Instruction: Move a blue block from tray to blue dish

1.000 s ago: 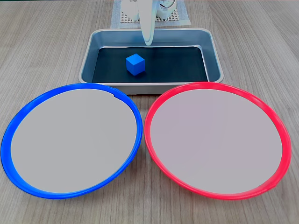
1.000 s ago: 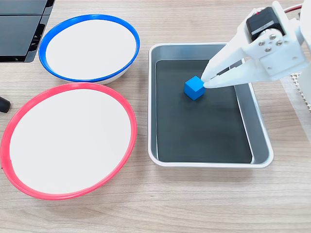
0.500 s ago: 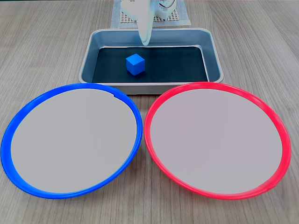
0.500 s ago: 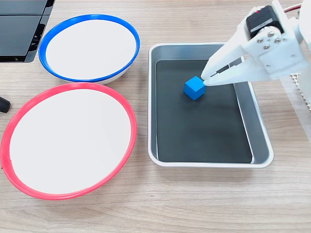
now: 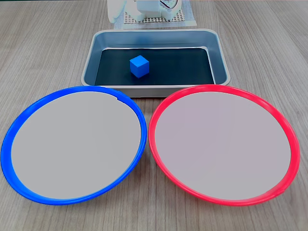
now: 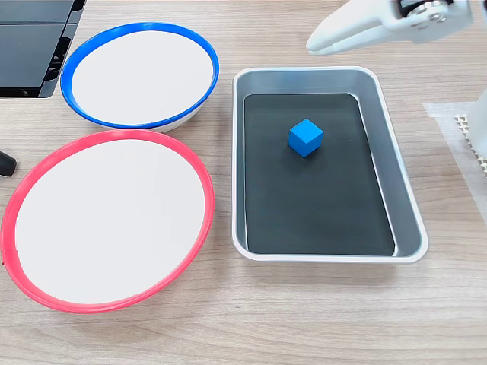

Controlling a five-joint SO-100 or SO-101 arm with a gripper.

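Desk (image 5: 38, 43): pale wood-grain surface carrying every item below.

Blue dish (image 5: 19, 130), also (image 6: 199, 53): round, pale centre, bare. It lies just beside the tray's long side, probably set close so the carry is short.

Red dish (image 5: 288, 139), also (image 6: 30, 190): same size, bare, just beside the blue dish. It is the likely wrong target.

Tray (image 5: 91, 53), also (image 6: 407, 220): silver walls, black bottom. The raised walls mean a lift is needed before any sideways move.

Dark panel (image 6: 34, 46): at the desk edge beyond the blue dish, clear of the route.

Mesh mat (image 5: 156, 20): under the arm's base, behind the tray.

Gripper (image 6: 313, 47): white, raised above the tray's far rim, well apart from the block; fingers appear pressed together, holding nothing.

Block (image 5: 139, 66), also (image 6: 305, 138): small blue cube, resting on the tray bottom, untouched, with nothing crowding it.
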